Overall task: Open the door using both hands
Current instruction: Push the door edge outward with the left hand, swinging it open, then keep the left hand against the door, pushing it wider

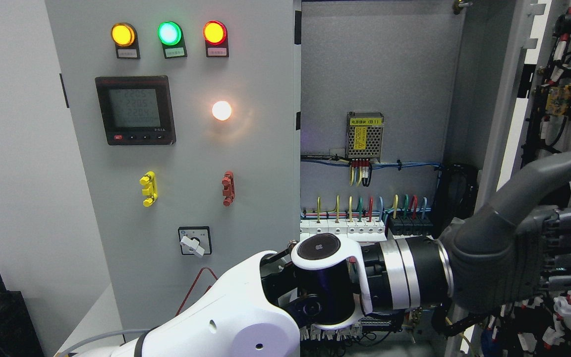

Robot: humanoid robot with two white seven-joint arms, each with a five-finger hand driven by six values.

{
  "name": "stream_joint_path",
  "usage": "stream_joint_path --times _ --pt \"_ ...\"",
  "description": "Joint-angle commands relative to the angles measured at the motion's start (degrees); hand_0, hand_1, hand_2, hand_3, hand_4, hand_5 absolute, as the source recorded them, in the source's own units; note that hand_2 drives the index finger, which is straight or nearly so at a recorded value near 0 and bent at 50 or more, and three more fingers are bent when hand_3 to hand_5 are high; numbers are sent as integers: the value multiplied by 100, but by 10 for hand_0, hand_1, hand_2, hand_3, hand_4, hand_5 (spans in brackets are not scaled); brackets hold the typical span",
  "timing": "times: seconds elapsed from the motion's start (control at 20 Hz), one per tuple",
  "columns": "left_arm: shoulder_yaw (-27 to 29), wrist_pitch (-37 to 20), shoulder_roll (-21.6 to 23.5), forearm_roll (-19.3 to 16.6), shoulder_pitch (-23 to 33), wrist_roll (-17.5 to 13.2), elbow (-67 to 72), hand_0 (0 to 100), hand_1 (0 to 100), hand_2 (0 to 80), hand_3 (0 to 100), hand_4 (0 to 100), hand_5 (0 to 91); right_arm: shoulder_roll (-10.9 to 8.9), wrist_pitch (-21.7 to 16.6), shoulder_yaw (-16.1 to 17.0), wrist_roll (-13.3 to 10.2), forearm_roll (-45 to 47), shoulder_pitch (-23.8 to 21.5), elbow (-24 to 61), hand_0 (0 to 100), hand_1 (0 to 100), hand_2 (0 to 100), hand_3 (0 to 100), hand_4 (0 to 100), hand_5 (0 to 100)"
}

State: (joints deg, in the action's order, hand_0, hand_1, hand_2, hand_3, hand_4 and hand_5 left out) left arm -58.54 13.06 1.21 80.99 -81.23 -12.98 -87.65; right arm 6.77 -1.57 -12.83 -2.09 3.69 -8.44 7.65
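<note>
My left arm (246, 312) comes in from the lower left and reaches across to the right. Its grey hand (538, 248) is open, thumb up and fingers stretched out flat. It lies against the inner side of the right cabinet door (501, 124). That door stands swung open at the picture's right, with wiring and parts on its inner face (568, 99). The left door (191, 163) is shut. The cabinet's inside (374, 74) is in plain view between them. My right hand is out of view.
The left door carries three lit lamps (168, 33), a meter (135, 110), a white lamp (221, 110), yellow and red handles (148, 189) and a rotary switch (194, 241). Inside are a power supply (365, 136) and a row of breakers (365, 228). A white wall is at the left.
</note>
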Motion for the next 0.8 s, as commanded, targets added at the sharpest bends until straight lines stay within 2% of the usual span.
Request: stream_joint_path --times 0.0,0.25,0.45,0.75 --pt "-816 -251 -315 233 -288 137 389 0 0 0 0 43 0 0 -1 0 16 0 0 0 0 0 0 0 0 0" --pt "-1080 -391 -403 250 -332 146 556 0 0 0 0 43 0 0 -1 0 16 0 0 0 0 0 0 0 0 0" --pt "-1370 -594 -473 513 -472 146 749 0 0 0 0 43 0 0 -1 0 16 0 0 0 0 0 0 0 0 0" --pt "-1502 -734 -499 532 -490 155 837 0 0 0 0 43 0 0 -1 0 7 0 0 0 0 0 0 0 0 0"
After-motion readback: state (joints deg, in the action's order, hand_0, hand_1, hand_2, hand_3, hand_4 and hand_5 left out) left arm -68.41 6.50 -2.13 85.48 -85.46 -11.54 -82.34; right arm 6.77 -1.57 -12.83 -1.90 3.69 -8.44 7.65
